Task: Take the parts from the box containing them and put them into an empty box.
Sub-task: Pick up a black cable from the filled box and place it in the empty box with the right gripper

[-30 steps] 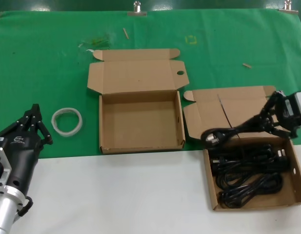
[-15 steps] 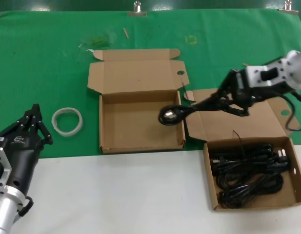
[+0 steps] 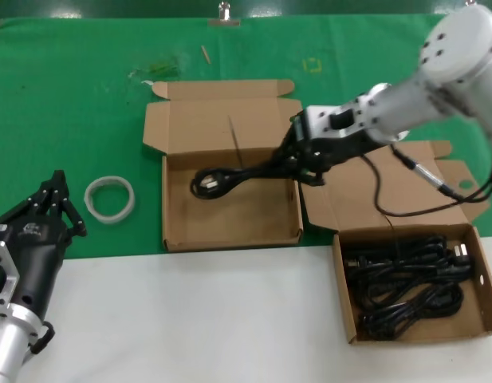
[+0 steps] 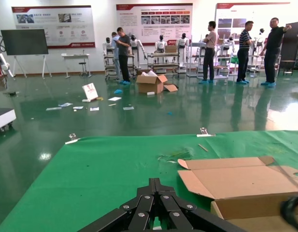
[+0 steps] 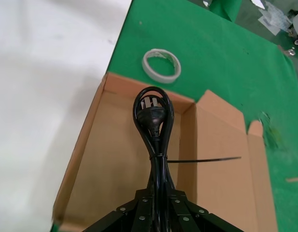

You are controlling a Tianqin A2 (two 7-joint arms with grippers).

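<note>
Left arm parked at the desk's near left corner, over the line where white top meets green mat. My left claw (image 3: 54, 203) reads closed: its fingers meet at a point, with nothing between them. The left wrist view agrees, fingers (image 4: 156, 203) drawn together above the mat.

Just beside that claw, toward the middle of the desk, a white ring (image 3: 109, 199) lies flat on the green mat (image 3: 70, 104). It touches neither the claw nor any box.

Mid-desk: the empty box (image 3: 230, 199), lid flap thrown back toward the far edge, its near wall about on the green/white line. My right arm reaches across from the right side, and the right claw (image 3: 297, 163) sits over this box's right wall. It is clamped on one cord (image 3: 230, 177). The bundle sticks out from the claw over the box floor, plug end toward the left wall. I cannot tell whether the plug touches the floor. In the right wrist view the cord (image 5: 153, 116) runs straight out from between the closed fingers (image 5: 144, 212), the cable looped round the plug, and a thin tie tail points off sideways.

Right side, near edge: the full box (image 3: 345, 319) rests on the white top, its flap lying back on the mat. The remaining cords (image 3: 409, 283) lie tangled inside, filling most of the floor.
</note>
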